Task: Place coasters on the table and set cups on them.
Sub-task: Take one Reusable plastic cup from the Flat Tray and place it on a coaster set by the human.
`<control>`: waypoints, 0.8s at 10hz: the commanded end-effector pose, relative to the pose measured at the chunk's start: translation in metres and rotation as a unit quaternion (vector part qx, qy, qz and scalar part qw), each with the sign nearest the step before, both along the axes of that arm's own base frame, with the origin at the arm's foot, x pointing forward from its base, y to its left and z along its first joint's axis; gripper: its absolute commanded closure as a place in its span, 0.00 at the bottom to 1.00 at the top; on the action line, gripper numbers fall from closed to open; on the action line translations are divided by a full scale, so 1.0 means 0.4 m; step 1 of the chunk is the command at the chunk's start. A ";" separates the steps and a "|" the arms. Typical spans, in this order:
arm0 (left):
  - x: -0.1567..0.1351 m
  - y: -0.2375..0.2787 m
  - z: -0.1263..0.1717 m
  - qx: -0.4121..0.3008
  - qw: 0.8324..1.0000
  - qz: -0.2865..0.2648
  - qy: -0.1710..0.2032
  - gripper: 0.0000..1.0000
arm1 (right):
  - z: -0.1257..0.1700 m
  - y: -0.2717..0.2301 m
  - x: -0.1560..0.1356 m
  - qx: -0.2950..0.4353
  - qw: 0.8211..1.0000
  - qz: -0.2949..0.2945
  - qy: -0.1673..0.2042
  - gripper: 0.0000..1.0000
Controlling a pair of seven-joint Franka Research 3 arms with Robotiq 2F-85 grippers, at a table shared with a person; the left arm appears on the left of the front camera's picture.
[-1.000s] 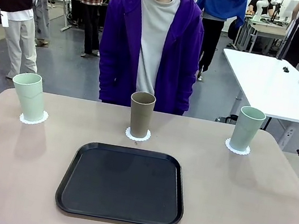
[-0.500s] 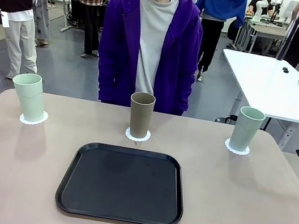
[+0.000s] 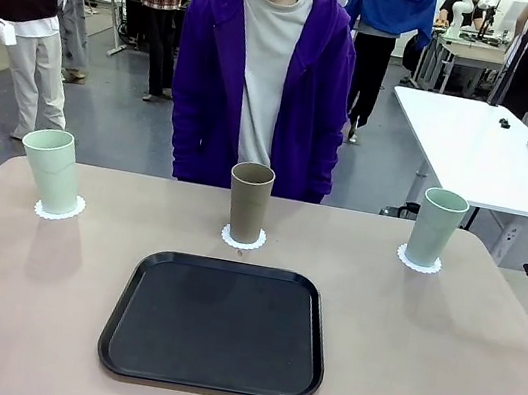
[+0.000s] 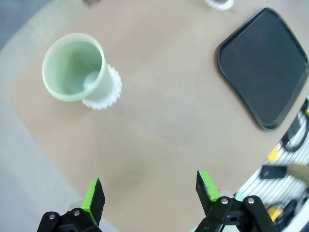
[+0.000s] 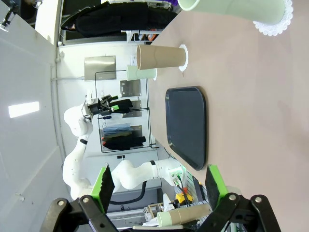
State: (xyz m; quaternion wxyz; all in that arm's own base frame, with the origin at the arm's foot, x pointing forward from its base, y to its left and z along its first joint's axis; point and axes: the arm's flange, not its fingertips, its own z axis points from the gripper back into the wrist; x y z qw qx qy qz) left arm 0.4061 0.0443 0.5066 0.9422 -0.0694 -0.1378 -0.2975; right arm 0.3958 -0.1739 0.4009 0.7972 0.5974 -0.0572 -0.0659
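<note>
Left gripper (image 4: 149,198) at the bottom of the left wrist view: jaws wide apart, nothing between them, above bare table (image 4: 159,121). Right gripper (image 5: 157,186) at the bottom of the right wrist view: likewise spread wide and empty, off the table edge.

Outward in the front view: left cup (image 3: 52,170) upright on its coaster (image 3: 59,209) at middle left; tan cup (image 3: 248,201) on a coaster (image 3: 243,241) at centre; right cup (image 3: 436,227) on a coaster (image 3: 419,260) at middle right.

Looks finished: every cup seated, nothing left to place. Next, probably only pulling both arms clear.

Black tray (image 3: 217,325) bare in the lower centre. Person (image 3: 264,76) standing behind the tan cup, hands out of sight. Nothing blocking either arm.
</note>
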 end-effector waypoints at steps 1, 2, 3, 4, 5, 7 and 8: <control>-0.076 -0.033 -0.009 -0.023 0.995 0.092 0.030 0.00 | 0.002 0.003 -0.003 0.000 1.000 -0.003 0.001 0.00; -0.092 -0.032 -0.038 -0.023 0.992 0.099 0.070 0.00 | 0.002 0.003 -0.003 0.000 1.000 -0.003 0.001 0.00; -0.111 -0.031 -0.066 -0.015 0.990 0.111 0.082 0.00 | 0.002 0.003 -0.003 0.000 1.000 -0.003 0.001 0.00; -0.120 -0.027 -0.081 -0.007 0.990 0.120 0.072 0.00 | 0.002 0.003 -0.003 0.000 1.000 -0.003 0.001 0.00; -0.098 -0.022 -0.061 -0.027 0.992 0.105 0.064 0.00 | 0.002 0.003 -0.003 0.000 1.000 -0.003 0.001 0.00; -0.110 -0.024 -0.080 -0.025 0.990 0.112 0.076 0.00 | 0.002 0.003 -0.003 0.000 1.000 -0.003 0.001 0.00; -0.101 0.026 -0.101 -0.164 0.978 0.094 0.090 0.00 | 0.002 0.003 -0.003 0.000 1.000 -0.003 0.001 0.00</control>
